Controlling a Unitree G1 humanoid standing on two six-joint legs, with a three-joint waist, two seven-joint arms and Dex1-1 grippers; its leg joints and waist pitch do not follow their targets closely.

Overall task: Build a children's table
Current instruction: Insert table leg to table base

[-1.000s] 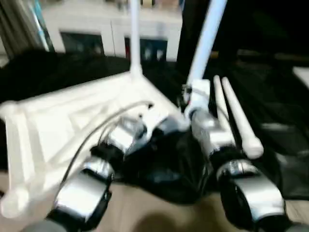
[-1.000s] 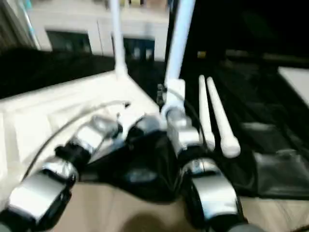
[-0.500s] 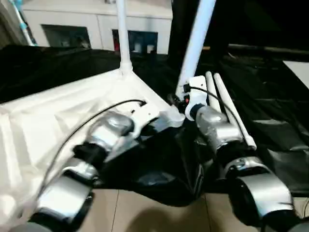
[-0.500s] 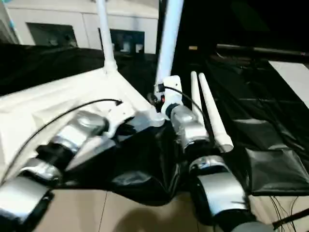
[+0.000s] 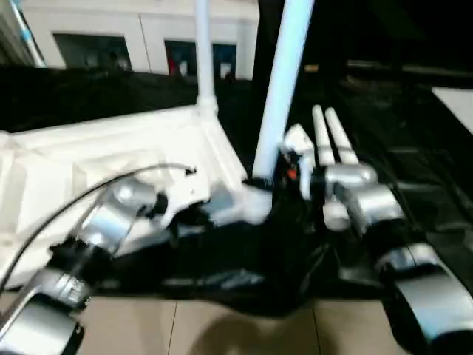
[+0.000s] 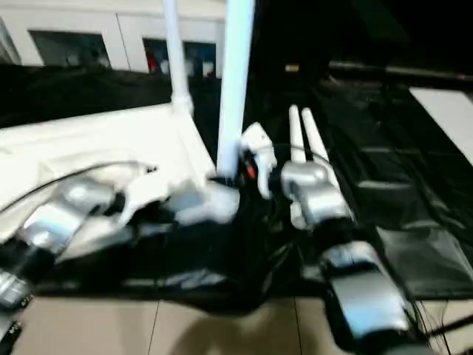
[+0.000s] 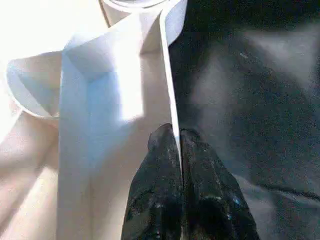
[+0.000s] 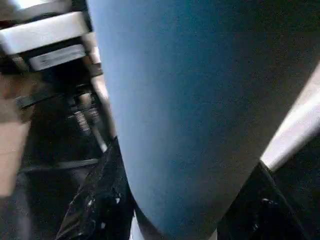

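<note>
The white tabletop (image 5: 111, 159) lies upside down on a black cloth (image 5: 244, 274), with its ribs and raised rim facing up. Two white legs stand upright in its corner sockets: the far leg (image 5: 202, 52) at the back corner, and the near leg (image 5: 282, 81) at the corner nearest to the robot's right arm. Two more loose legs (image 5: 330, 137) lie side by side on the cloth, just beside the right forearm.

The left gripper (image 7: 177, 145) is closed on the thin edge of the tabletop's rim; in the left wrist view the two black fingers (image 7: 155, 185) press together with the white rim wall between their tips, close to a corner socket (image 7: 145, 15).

The right gripper (image 8: 170, 200) is around the near leg, low on it, near the socket. In the right wrist view the leg is between the two black fingers (image 8: 97, 210), one on each side of it. They seem to clamp the leg, but the view is too close and too dark to be sure that both touch it.

Behind the table stands a white cabinet (image 5: 140, 37) with glass doors. The floor (image 5: 222, 329) in front of the cloth is of light tiles.
</note>
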